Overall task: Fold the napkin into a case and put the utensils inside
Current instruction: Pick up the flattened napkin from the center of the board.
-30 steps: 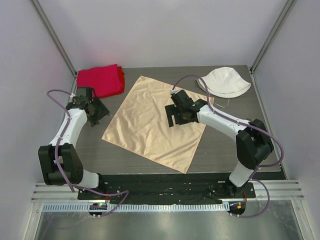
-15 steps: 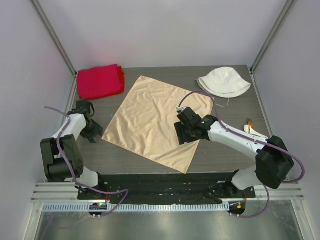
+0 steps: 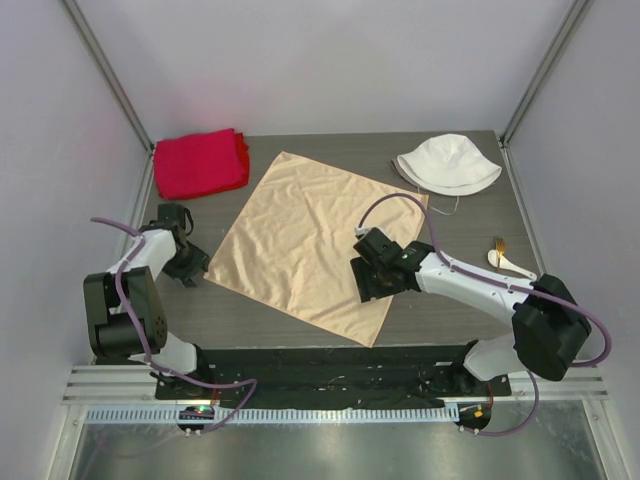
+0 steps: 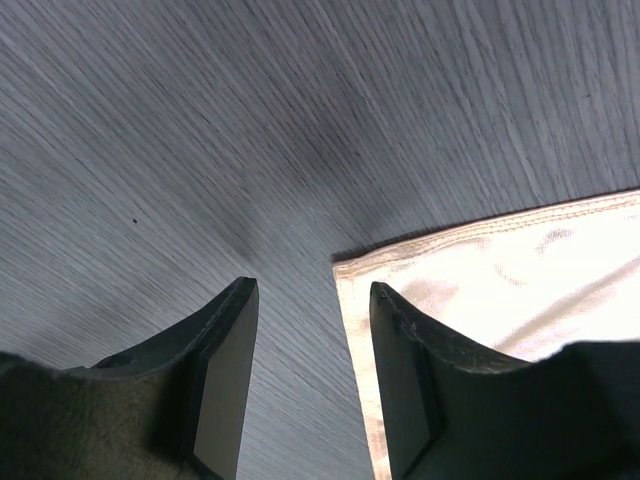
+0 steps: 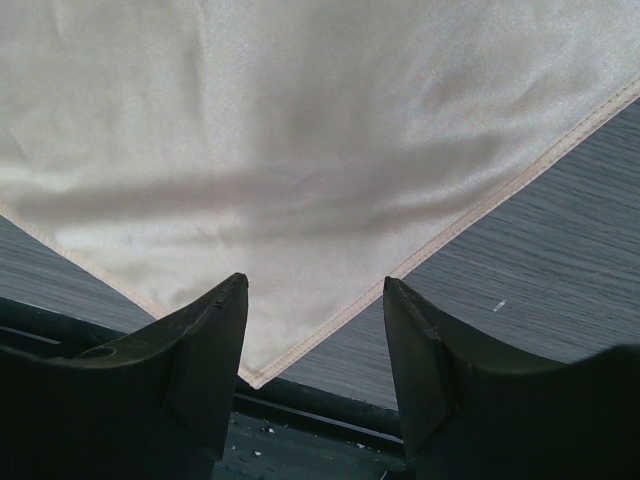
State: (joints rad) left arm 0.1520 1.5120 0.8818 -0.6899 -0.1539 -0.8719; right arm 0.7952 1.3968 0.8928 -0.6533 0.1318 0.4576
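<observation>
The peach-tan satin napkin (image 3: 300, 235) lies flat and unfolded as a diamond on the dark table. My left gripper (image 3: 190, 266) is open and low at the napkin's left corner. In the left wrist view that corner (image 4: 345, 268) lies between the tips of the left gripper (image 4: 312, 292). My right gripper (image 3: 375, 283) is open above the napkin's near right part. In the right wrist view the napkin (image 5: 300, 150) fills the top, and its near corner (image 5: 256, 377) lies between the open tips of the right gripper (image 5: 315, 284). A small white utensil (image 3: 508, 262) lies at the right.
A thick red cloth (image 3: 200, 162) lies at the back left and a white bucket hat (image 3: 447, 162) at the back right. The dark wood-grain table (image 3: 460, 305) ends at a black rail (image 3: 330, 355) just past the napkin's near corner.
My right gripper has moved from the napkin's right middle toward its near corner. My left gripper has drawn back from near the red cloth to the napkin's left corner.
</observation>
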